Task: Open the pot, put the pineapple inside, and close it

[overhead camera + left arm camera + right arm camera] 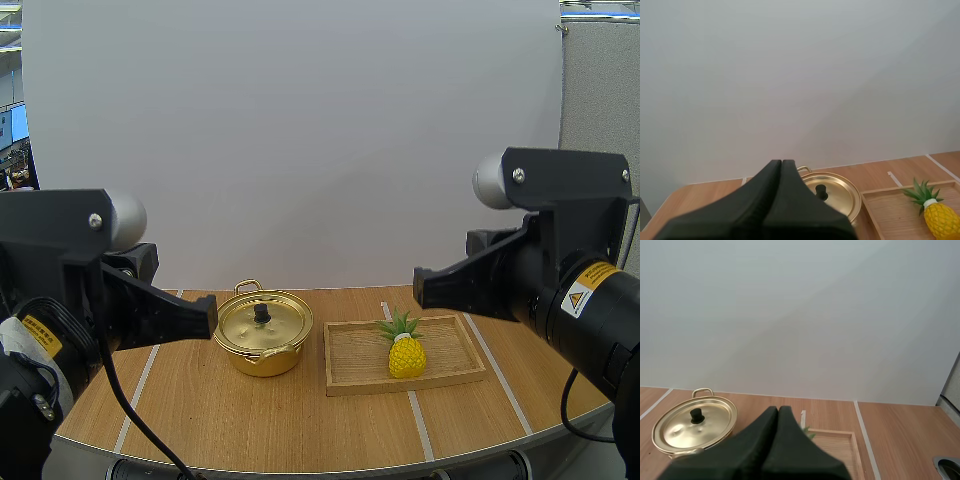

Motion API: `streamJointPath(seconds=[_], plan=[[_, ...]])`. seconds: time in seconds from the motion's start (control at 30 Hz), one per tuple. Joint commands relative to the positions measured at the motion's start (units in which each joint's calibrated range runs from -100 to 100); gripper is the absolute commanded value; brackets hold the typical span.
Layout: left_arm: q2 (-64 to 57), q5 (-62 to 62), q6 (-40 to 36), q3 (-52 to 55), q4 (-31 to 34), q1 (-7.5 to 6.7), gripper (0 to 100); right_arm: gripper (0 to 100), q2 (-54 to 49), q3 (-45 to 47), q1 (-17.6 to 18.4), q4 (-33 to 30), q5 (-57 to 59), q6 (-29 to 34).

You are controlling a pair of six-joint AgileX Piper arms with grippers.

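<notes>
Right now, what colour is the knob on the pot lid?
Black. The knob stands out against the gold lid, clearest in the right wrist view.

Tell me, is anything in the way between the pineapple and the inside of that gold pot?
Yes: the lid sits on the pot, closing it. The pineapple lies on its side in the wooden tray beside the pot; nothing visible lies on the table between tray and pot.

Left claw (782,163), right claw (778,409) closed, both aloft.
</notes>
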Motion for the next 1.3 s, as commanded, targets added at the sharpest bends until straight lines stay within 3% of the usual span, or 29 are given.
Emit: streamJointPath(seconds=[0.0,0.5,0.7,0.83,0.87,0.97,1.07,1.1,1.27], plan=[[2.9,-0.5,2.2,-0.3,0.0,-0.06,0,0,2.0,-0.6,-0.3,0.0,2.3,0.0],[28.6,-12.1,5.6,-0.3,-1.1,-0.06,0,0,24.4,-0.6,-0.3,0.0,1.0,0.0],[37.2,-15.1,11.9,-0.3,-6.3,-0.06,0,0,30.3,-0.6,-0.3,0.0,-0.1,0.0],[40.9,-15.1,13.2,-0.3,-8.6,-0.06,12,2,32.8,-0.6,-0.3,0.0,-0.5,0.0],[41.4,-15.1,13.4,-0.3,-8.7,-0.06,17,13,33.1,-0.6,-0.3,0.0,-0.5,0.0],[42.5,-15.1,13.4,-0.3,-8.8,-0.06,46,50,33.3,-0.6,-0.3,0.0,-1.0,0.0],[43.0,-14.5,14.4,-0.3,-8.8,-0.06,86,91,33.1,-0.6,-0.3,0.0,-1.7,0.0],[43.0,-14.3,14.9,-0.3,-8.8,-0.06,100,100,33.1,-0.6,-0.3,0.1,-1.7,0.0],[43.0,-11.2,17.7,-0.3,-9.2,-0.06,100,100,33.1,-0.6,-0.3,1.2,-1.7,0.0]])
